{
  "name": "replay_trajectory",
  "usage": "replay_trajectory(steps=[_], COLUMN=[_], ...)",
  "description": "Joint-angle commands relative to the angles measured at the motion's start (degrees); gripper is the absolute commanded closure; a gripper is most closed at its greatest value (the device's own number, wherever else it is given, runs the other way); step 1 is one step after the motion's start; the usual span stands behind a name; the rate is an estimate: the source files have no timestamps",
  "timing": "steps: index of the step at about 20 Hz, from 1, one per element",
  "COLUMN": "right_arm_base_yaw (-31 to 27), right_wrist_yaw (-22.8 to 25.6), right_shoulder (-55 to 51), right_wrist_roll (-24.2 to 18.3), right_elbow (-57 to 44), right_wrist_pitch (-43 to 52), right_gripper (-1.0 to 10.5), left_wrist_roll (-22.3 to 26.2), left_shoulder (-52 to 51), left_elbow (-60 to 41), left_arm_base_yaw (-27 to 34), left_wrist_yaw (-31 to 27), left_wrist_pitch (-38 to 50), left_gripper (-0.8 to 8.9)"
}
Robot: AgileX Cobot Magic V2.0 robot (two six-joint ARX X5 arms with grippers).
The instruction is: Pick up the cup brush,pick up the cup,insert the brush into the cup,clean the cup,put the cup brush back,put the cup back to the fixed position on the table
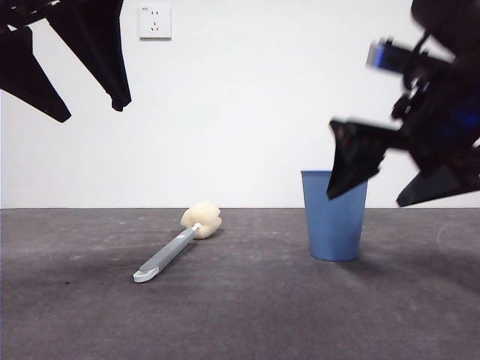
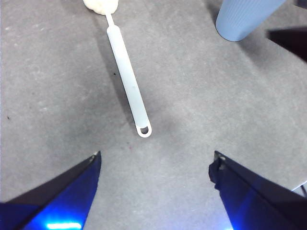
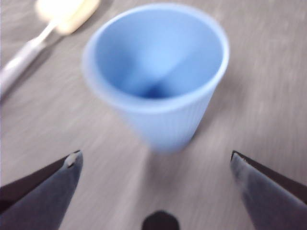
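Note:
The cup brush (image 1: 174,247) lies flat on the table (image 1: 240,315), its cream sponge head (image 1: 202,219) toward the wall and the looped handle tip toward the camera. In the left wrist view the cup brush (image 2: 127,76) lies ahead of my open left gripper (image 2: 156,160), which hangs high above it with nothing between its jaws. The blue cup (image 1: 334,215) stands upright right of the brush. My right gripper (image 1: 390,176) is open, just above and beside the cup's rim, not touching it. The right wrist view, blurred, looks down into the empty cup (image 3: 158,76).
A white wall with a power socket (image 1: 154,22) stands behind the table. The left arm shows as dark jaws at the front view's upper left. The cup's base (image 2: 244,19) also appears in the left wrist view.

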Motion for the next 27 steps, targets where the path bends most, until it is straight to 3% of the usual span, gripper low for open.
replay_trajectory(steps=[1, 6, 8, 9, 11, 27], right_arm_base_yaw=[2.51, 7.8, 8.76, 9.03, 9.14, 9.07], right_wrist_yaw=[-0.13, -2.29, -4.39, -4.96, -7.48, -8.61], right_shoulder=[-8.57, -25.88, -29.33, -30.62, -32.09, -32.96], right_wrist_roll=[3.67, 7.8, 7.91, 7.91, 7.87, 8.37], right_elbow=[-0.26, 1.25, 3.26, 4.46, 5.79, 5.97], right_wrist_pitch=[-9.16, -22.93, -28.96, -32.39, -36.57, -40.0], right_gripper=[4.4, 4.6, 6.3, 7.5, 9.6, 9.4], left_wrist_roll=[3.04, 5.42, 5.62, 5.62, 5.6, 5.55], left_shoulder=[0.07, 0.07, 0.07, 0.07, 0.07, 0.07], left_elbow=[-0.37, -0.37, -0.37, -0.37, -0.37, -0.37], left_arm_base_yaw=[-0.13, -0.15, -0.15, -0.15, -0.15, -0.15], left_wrist_yaw=[-0.04, 0.2, 0.52, 1.03, 1.99, 2.93], left_wrist_pitch=[0.07, 0.09, 0.07, 0.07, 0.09, 0.13], left_gripper=[4.3, 4.38, 4.46, 5.26, 8.25, 8.17])
